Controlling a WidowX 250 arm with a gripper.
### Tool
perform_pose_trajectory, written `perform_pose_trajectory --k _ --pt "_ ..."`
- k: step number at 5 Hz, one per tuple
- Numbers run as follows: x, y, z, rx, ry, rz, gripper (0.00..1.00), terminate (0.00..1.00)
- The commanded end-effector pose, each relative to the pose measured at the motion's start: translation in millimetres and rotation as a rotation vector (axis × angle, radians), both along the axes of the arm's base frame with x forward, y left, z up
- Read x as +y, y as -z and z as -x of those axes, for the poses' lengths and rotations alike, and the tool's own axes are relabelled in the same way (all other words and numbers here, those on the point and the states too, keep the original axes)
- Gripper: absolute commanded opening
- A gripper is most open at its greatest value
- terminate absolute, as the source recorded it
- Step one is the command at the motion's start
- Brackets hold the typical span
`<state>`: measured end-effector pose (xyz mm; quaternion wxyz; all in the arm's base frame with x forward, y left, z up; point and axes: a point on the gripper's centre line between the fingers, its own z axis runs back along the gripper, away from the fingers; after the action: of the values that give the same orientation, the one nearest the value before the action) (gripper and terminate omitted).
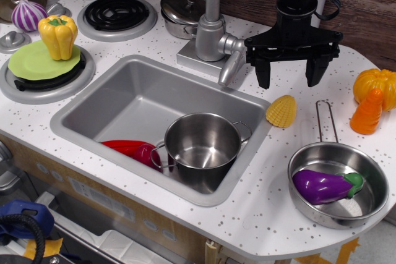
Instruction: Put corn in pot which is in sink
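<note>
The corn is a small pale-yellow ribbed cone lying on the white counter just right of the sink. The pot is a shiny steel pot with two loop handles, standing upright and empty in the sink's front right corner. My gripper is black, open and empty, hanging above the counter behind the corn, fingers pointing down and spread wide.
A grey faucet stands left of the gripper. A steel pan with a purple eggplant sits at front right. An orange cone and pumpkin are far right. A red object lies in the sink. A yellow pepper is on the stove.
</note>
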<state>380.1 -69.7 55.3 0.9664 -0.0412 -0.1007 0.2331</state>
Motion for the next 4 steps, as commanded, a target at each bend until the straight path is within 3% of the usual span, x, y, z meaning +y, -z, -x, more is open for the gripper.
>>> perform_pose_trajectory --k 1,3,4 --pt "0.0 0.0 0.0 0.000 0.000 0.000 1.00 0.00" --pt "1.9 17.4 4.6 0.013 -0.027 0.102 1.00 0.00" --pt "2.7 24.3 7.3 -0.009 -0.022 0.106 1.00 0.00"
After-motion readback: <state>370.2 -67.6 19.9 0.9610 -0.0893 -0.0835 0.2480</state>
